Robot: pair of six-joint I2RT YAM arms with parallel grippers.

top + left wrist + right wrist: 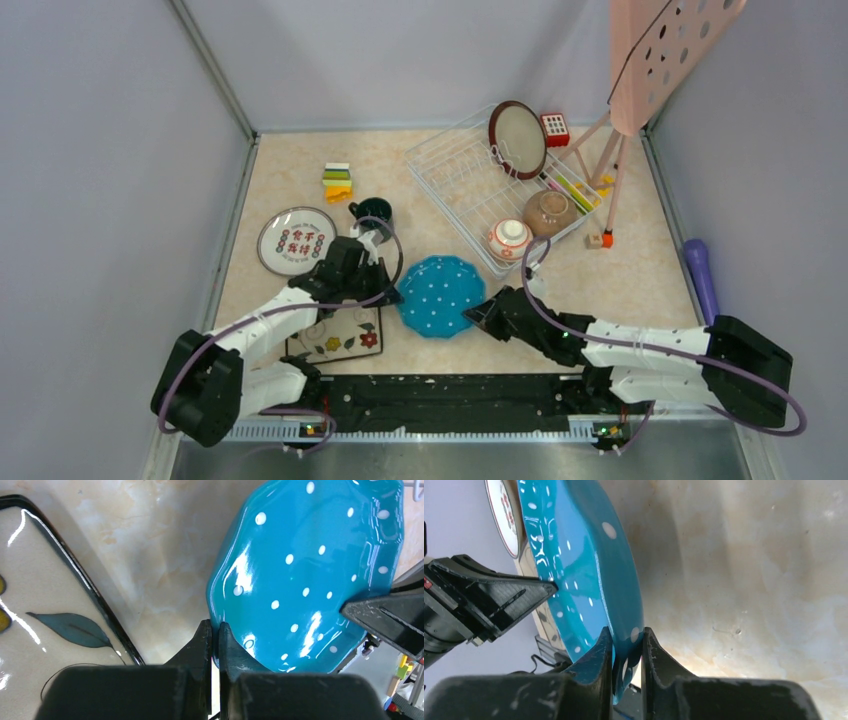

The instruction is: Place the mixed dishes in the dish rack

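blue dotted plate (pixel 437 293) at the near middle of the table (pixel 290 170), held from both sides. left end effector (pixel 214 632) closed on its left rim, fingers pinched tight over the edge. right end effector (pixel 626 639) clamped on the opposite rim, edge seated between the fingers. cannot tell if the plate is clear of the table. dish rack (pixel 455 175) sits further back and to the right, angled, apart from the plate. in it a red-rimmed plate (pixel 517 138) stands upright, with a brown bowl (pixel 548 213) and an orange bowl (pixel 510 238) at its near end. floral plate (pixel 335 335) lies just left of the blue one. red-marked plate (pixel 296 240) and teal mug (pixel 373 212) are beyond it.
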